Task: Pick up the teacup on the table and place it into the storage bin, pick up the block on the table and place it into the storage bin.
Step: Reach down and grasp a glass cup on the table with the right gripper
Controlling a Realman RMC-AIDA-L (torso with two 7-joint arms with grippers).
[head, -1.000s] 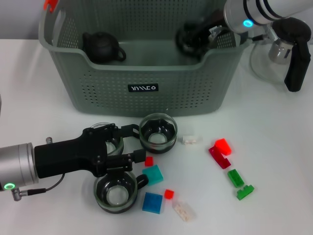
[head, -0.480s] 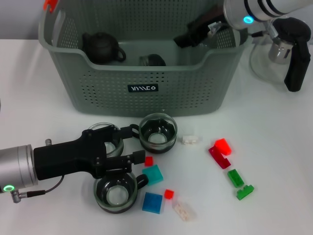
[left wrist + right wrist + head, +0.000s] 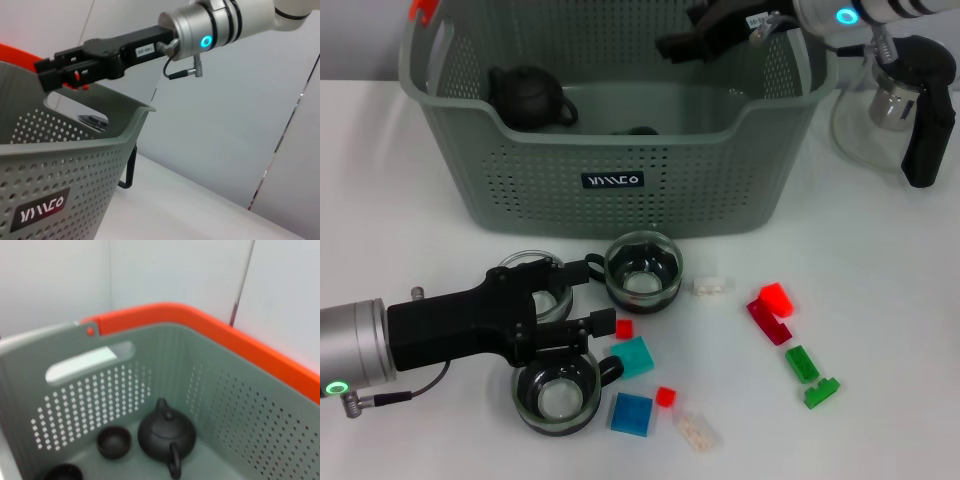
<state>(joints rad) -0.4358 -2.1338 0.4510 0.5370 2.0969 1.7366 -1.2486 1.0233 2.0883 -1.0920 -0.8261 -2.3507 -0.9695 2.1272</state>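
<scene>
The storage bin (image 3: 620, 150) is standing at the back of the white desk (image 3: 880, 300), its black label facing forward. Inside it, a dark teapot (image 3: 165, 436) is sitting near the left end, with a small dark teacup (image 3: 114, 442) just beside it and another dark cup (image 3: 62, 473) showing at the frame edge in the right wrist view.

The right claw (image 3: 682, 42) is hanging above the bin's back right part, empty, its fingers well apart and gripping nothing.

In front of the bin, three glass teacups are sitting on the desk: one (image 3: 642, 270) near the bin's front wall, one (image 3: 558, 393) closer to the robot, and a third (image 3: 542, 285) partly hidden behind the left arm. The left claw (image 3: 595, 297) is hovering well above them, its jaws spread wide and holding nothing.

Blocks are lying scattered nearby: a teal block (image 3: 635, 357) and a blue block (image 3: 632, 413) beside the nearest cup, small red cubes (image 3: 665, 396), clear bricks (image 3: 709, 285), a red pair (image 3: 770, 310) and green pieces (image 3: 810, 376) to the right.

A glass jug with a black handle (image 3: 923, 110) is standing right of the bin.
</scene>
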